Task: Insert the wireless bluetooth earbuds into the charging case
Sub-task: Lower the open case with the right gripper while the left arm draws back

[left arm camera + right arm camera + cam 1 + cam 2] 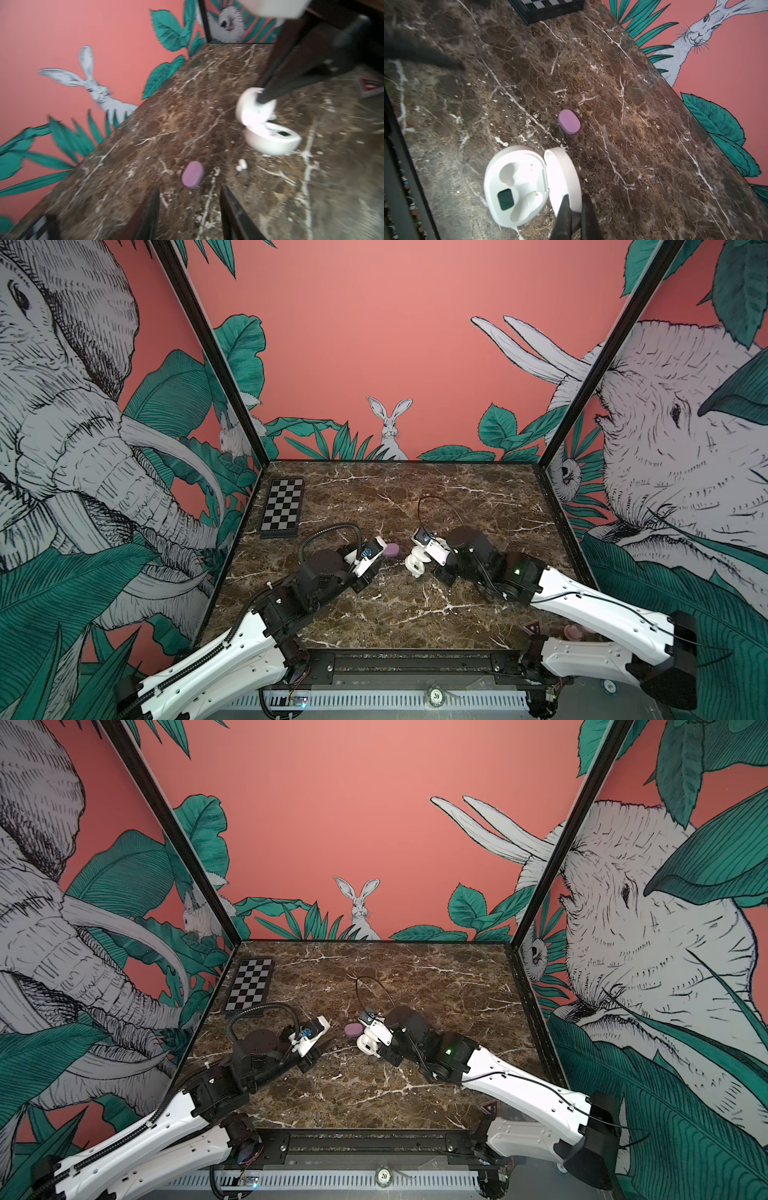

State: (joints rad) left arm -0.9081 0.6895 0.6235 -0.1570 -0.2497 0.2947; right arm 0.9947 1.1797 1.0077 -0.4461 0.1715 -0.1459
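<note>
A white charging case hangs open above the marble table, both moulded pockets empty. Its raised lid is pinched at the edge by my right gripper, which is shut on it. Both top views show this white case near mid-table. A closed lilac case rests flat just beyond my left gripper, whose jaws stand apart with nothing between them. Tiny white earbuds lie on the table between the lilac case and the white case. No lilac earbuds show.
A black-and-white checkerboard lies at the back left. A small red triangle sign sits near the front right corner. Printed walls with black posts close in three sides.
</note>
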